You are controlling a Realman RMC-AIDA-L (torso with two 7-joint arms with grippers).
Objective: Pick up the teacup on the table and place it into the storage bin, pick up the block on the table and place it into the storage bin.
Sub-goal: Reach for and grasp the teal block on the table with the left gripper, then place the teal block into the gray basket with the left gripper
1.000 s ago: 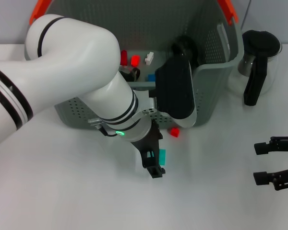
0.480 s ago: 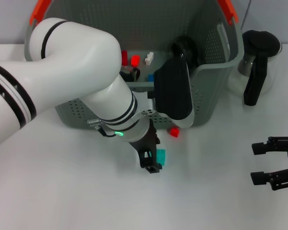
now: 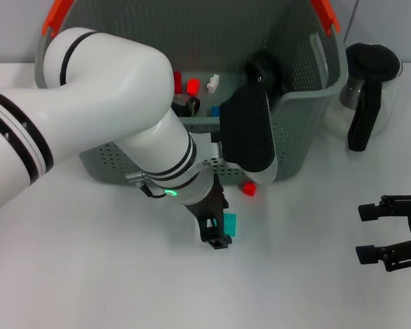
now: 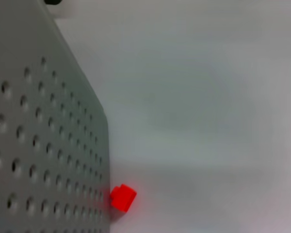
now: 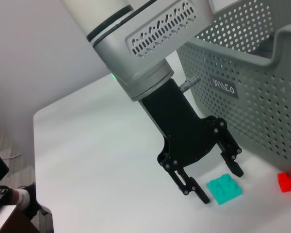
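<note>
step: block pickup | left gripper (image 5: 214, 182) spread open around teal block (image 5: 224, 189) | next: closing needed | right gripper (image 3: 390, 233) parked, open

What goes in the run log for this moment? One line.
left gripper: open, over teal block | right gripper: open, idle | red block: on table by storage bin

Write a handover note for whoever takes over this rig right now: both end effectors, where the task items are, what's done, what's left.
Left end effector: open, low over the table, fingers straddling the teal block, not gripping it.
Right end effector: open, idle at the table's right side.
Storage bin: behind the left arm, with small red, white and blue pieces inside; a teacup cannot be made out.
Small red block: on the table against the bin's front wall.
Left: grasp the teal block and place it in the bin; confirm the teacup.
</note>
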